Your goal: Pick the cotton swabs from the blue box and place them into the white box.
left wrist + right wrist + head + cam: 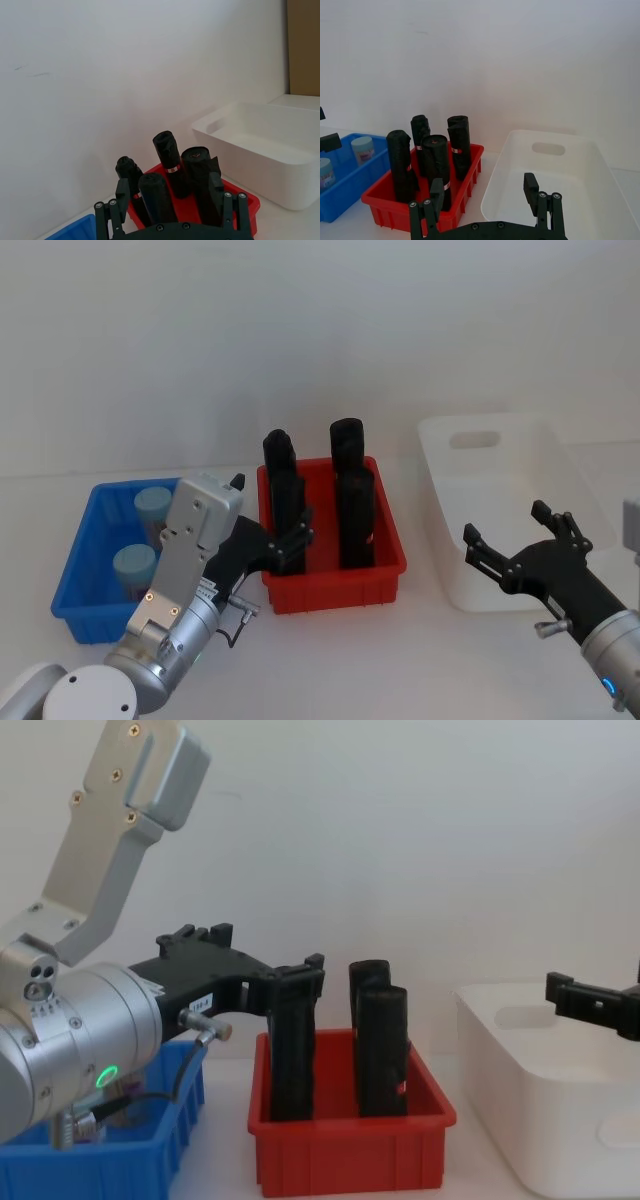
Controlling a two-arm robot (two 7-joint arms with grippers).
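The left tool (270, 510) hangs with its jaws spread and nothing between them, over the gap between the blue box (75, 570) and the red bin (385, 575), its fingertips close to the nearest of the black rolls (288, 495) standing in that bin. The right tool (505, 522) is likewise open and empty, poised over the near rim of the white box (440, 490). Two tubs of cotton swabs (152, 505) stand upright in the blue box, one behind the other, and neither tool touches them. As far as its inside can be seen, the white box holds nothing. By my reckoning the task has barely begun: no tub has been moved, and both need grasping, lifting across the red bin on the table (330, 650) and setting down.
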